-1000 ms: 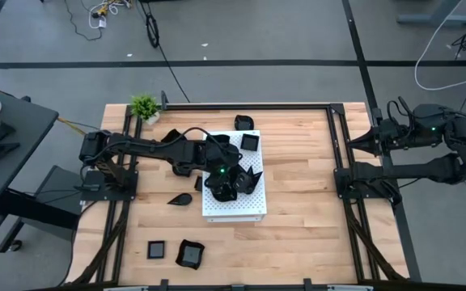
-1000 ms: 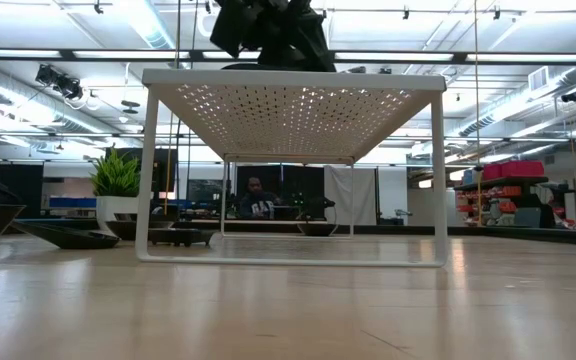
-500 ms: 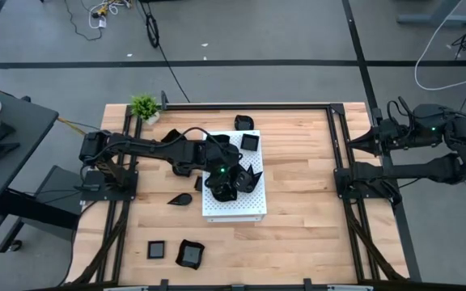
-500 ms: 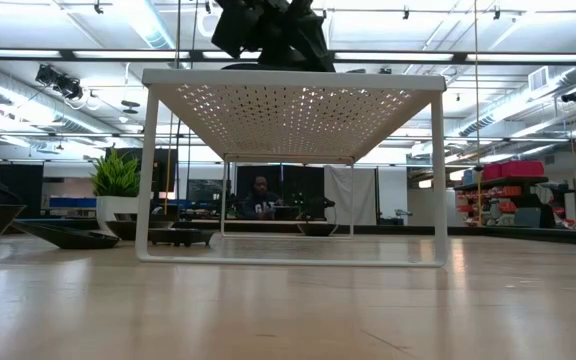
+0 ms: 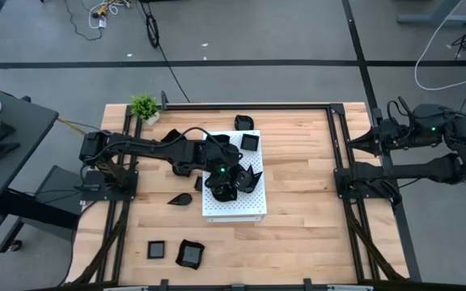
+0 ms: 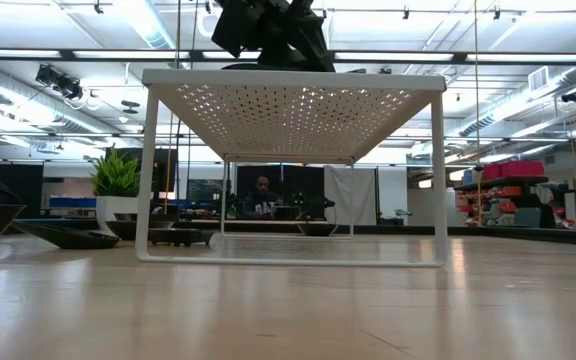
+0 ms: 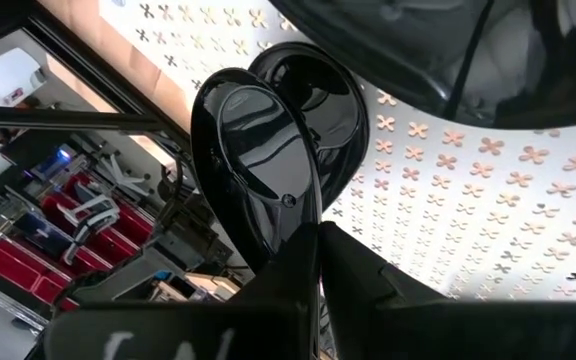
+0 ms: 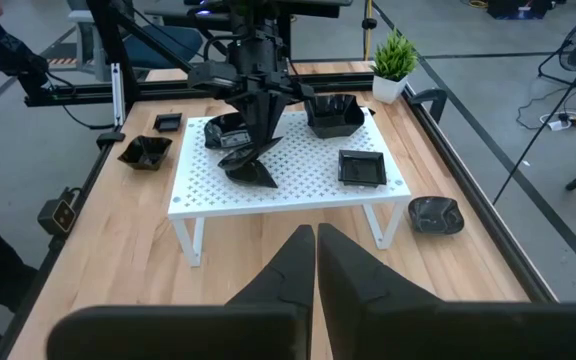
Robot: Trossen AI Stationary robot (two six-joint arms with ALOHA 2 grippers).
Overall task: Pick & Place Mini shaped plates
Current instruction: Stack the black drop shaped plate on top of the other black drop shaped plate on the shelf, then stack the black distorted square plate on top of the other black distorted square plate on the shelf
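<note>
On the far left of the worktop (image 5: 298,234) in the high view stands a small green potted plant (image 5: 145,106), and toward the near edge sit a small square black dish (image 5: 157,250) and a wavy-edged black dish (image 5: 189,254). A teardrop dish (image 5: 180,199) lies on the wood just beside the white perforated board (image 5: 245,206). Over that board hangs the left pincer (image 5: 223,187), clenched on a leaf-shaped black plate (image 7: 258,165) (the left wrist view shows its fingers (image 7: 288,265) pinching the plate's narrow end), which tilts down to another glossy plate (image 7: 318,95) lying on the board. More black dishes lie on the board: a square dish (image 8: 362,167) and a wavy-edged bowl (image 8: 333,113). Off the board's far end sits one more dish (image 5: 243,123). On the far right, well apart from the plates, the right pincer (image 8: 315,250) waits over the worktop's edge, its fingers pressed together on nothing.
</note>
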